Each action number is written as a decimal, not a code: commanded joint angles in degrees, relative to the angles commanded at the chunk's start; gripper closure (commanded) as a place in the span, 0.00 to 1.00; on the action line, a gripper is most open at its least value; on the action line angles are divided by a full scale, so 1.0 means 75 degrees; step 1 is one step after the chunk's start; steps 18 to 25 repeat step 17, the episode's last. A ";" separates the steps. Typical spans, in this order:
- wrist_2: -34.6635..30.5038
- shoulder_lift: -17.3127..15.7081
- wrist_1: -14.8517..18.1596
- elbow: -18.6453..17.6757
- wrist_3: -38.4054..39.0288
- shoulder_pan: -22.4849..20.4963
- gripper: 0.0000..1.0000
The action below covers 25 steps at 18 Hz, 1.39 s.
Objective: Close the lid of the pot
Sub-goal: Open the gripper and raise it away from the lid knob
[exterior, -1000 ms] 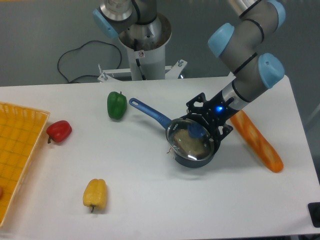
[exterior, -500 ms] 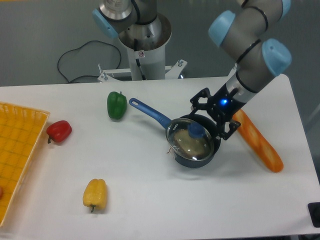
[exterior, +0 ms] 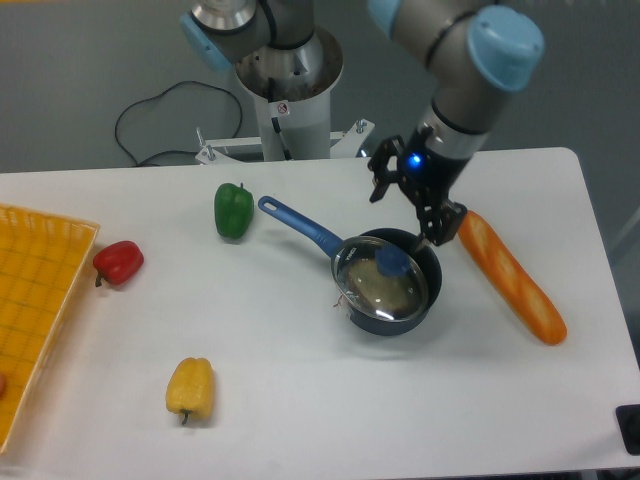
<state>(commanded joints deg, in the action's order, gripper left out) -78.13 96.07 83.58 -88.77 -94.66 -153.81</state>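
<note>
Glass lid [exterior: 381,283] rests on the pot [exterior: 392,296], below the released, empty jaws.

The end effector [exterior: 408,197] has risen off the lid [exterior: 381,284] and pulled back toward the far edge of the pot [exterior: 392,293], its fingers now clear of the blue knob they enclosed a second ago. The arm has swung upright above the pot, uncovering the far end of the baguette [exterior: 510,277].
</note>
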 joint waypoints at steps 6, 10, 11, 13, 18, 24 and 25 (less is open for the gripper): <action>-0.1114 -0.0235 -0.0023 -0.0082 -0.0831 0.0375 0.00; -0.1173 -0.0376 -0.0059 -0.0094 -0.0996 0.0306 0.00; -0.1173 -0.0445 -0.0024 -0.0094 -0.1066 0.0282 0.00; -0.1185 -0.0470 -0.0070 -0.0118 -0.1277 0.0305 0.00; -0.1173 -0.0552 -0.0082 -0.0188 -0.1313 0.0246 0.00; -0.1173 -0.0552 -0.0082 -0.0188 -0.1313 0.0246 0.00; -0.1173 -0.0552 -0.0082 -0.0188 -0.1313 0.0246 0.00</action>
